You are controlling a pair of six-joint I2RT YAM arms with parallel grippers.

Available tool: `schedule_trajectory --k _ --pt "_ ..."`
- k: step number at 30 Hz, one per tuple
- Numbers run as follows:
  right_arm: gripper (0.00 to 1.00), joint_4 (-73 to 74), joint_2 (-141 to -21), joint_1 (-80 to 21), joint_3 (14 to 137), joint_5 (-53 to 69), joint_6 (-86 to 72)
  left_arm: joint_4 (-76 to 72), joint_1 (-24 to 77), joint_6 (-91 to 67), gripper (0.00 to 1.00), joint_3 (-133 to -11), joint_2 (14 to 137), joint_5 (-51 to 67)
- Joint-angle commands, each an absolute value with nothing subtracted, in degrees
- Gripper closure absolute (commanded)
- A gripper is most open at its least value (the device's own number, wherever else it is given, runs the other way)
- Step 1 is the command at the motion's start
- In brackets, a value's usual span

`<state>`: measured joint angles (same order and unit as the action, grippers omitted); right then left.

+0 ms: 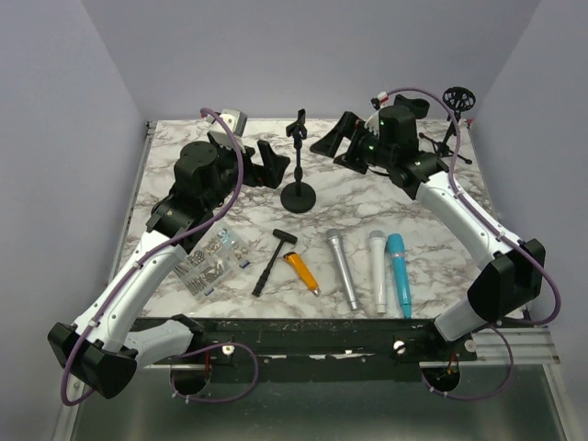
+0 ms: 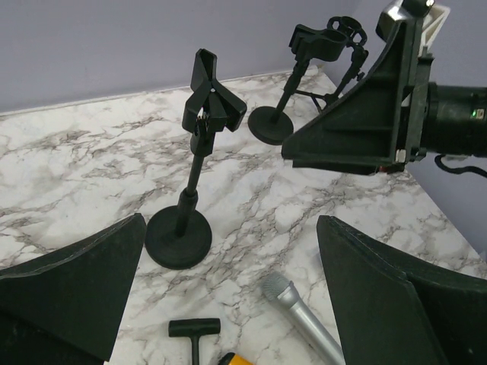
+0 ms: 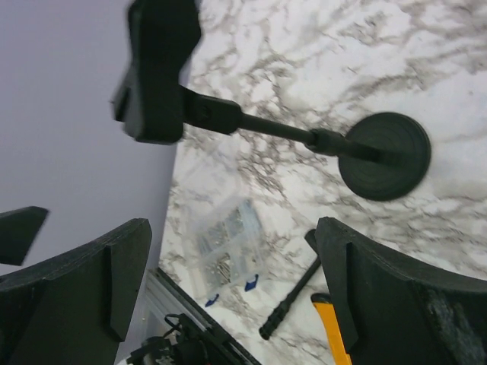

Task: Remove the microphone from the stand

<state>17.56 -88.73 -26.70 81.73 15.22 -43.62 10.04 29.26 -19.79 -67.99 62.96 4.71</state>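
Observation:
A black microphone stand (image 1: pixel 299 175) with a round base stands at the table's middle back. Its clip (image 1: pixel 297 127) holds nothing. It also shows in the left wrist view (image 2: pixel 194 175) and the right wrist view (image 3: pixel 289 131). Three microphones lie near the front: silver (image 1: pixel 342 268), white (image 1: pixel 378 271) and blue (image 1: pixel 398 274). The silver one shows in the left wrist view (image 2: pixel 300 315). My left gripper (image 1: pixel 266 165) is open and empty just left of the stand. My right gripper (image 1: pixel 344 145) is open and empty just right of the clip.
A second round-base stand (image 2: pixel 293 91) and a tripod stand (image 1: pixel 457 119) are at the back right; I cannot tell whether the second stand's clip holds anything. A black hammer (image 1: pixel 271 262), a yellow-handled tool (image 1: pixel 301 271) and a clear box of screws (image 1: pixel 211 262) lie front left.

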Motion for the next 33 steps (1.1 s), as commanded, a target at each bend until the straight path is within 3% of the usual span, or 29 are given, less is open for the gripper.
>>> schedule_trajectory --k 1,12,15,25,33 --pt "0.02 12.8 -91.0 -25.9 86.5 22.6 -47.2 10.9 29.3 -19.3 0.01 -67.9 62.4 4.3" --pt "0.11 7.8 -101.8 -24.8 96.7 29.7 -53.6 10.9 29.2 -19.2 0.01 -67.9 61.6 4.3" --pt "0.2 6.5 -104.2 -24.8 98.0 30.3 -54.7 10.9 29.2 -19.2 0.02 -67.9 61.6 4.2" --pt "0.36 2.6 -107.3 -24.8 97.9 30.7 -57.6 10.9 28.8 -19.4 0.01 -68.0 61.6 4.6" --pt "0.61 1.5 -106.9 -24.8 94.4 30.4 -57.4 10.9 28.7 -19.6 0.02 -68.0 61.7 4.7"
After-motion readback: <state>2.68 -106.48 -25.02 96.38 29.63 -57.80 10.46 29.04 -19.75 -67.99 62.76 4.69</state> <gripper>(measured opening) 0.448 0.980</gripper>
